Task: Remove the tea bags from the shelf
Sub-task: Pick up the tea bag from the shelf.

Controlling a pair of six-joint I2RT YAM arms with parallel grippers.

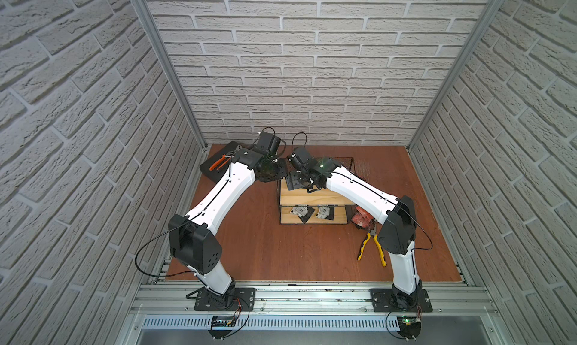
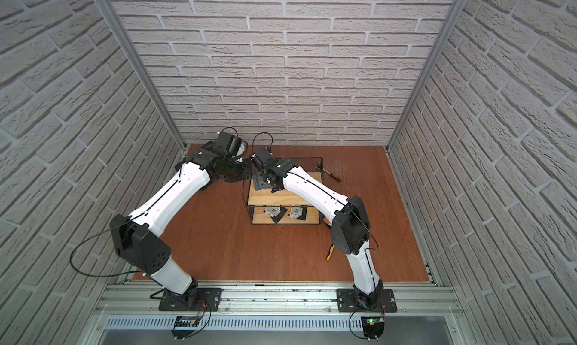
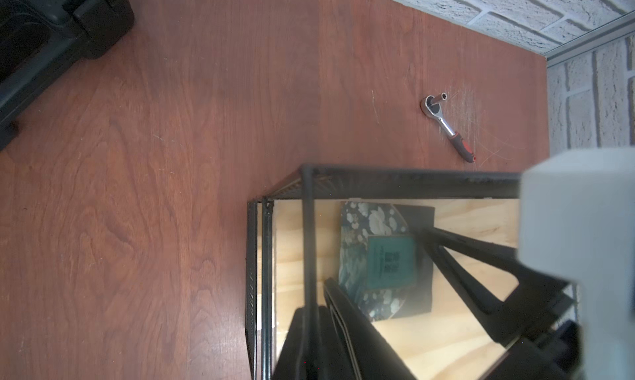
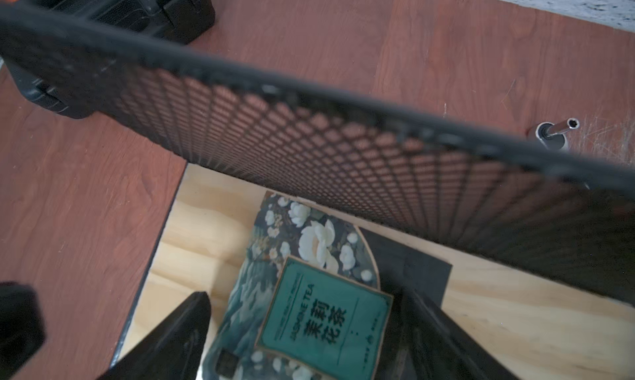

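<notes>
The shelf (image 1: 312, 198) stands mid-table in both top views, pine boards in a black mesh frame (image 4: 343, 137). On its top board lies a tea bag (image 4: 323, 320), part green and flowered, part black. My right gripper (image 4: 305, 299) hangs open just above it, one finger on each side of its green part. Two white-grey tea bags (image 1: 299, 211) (image 1: 324, 212) lie on the lower board. A heap of red tea bags (image 1: 362, 220) sits on the table to the right of the shelf. My left gripper (image 3: 309, 309) is shut around the shelf's left top rail.
A black tool case (image 1: 218, 162) with orange-handled pliers on it lies at the back left. Yellow-handled pliers (image 1: 373, 245) lie beside the right arm. A ratchet (image 3: 446, 127) lies behind the shelf. Brick walls close in three sides.
</notes>
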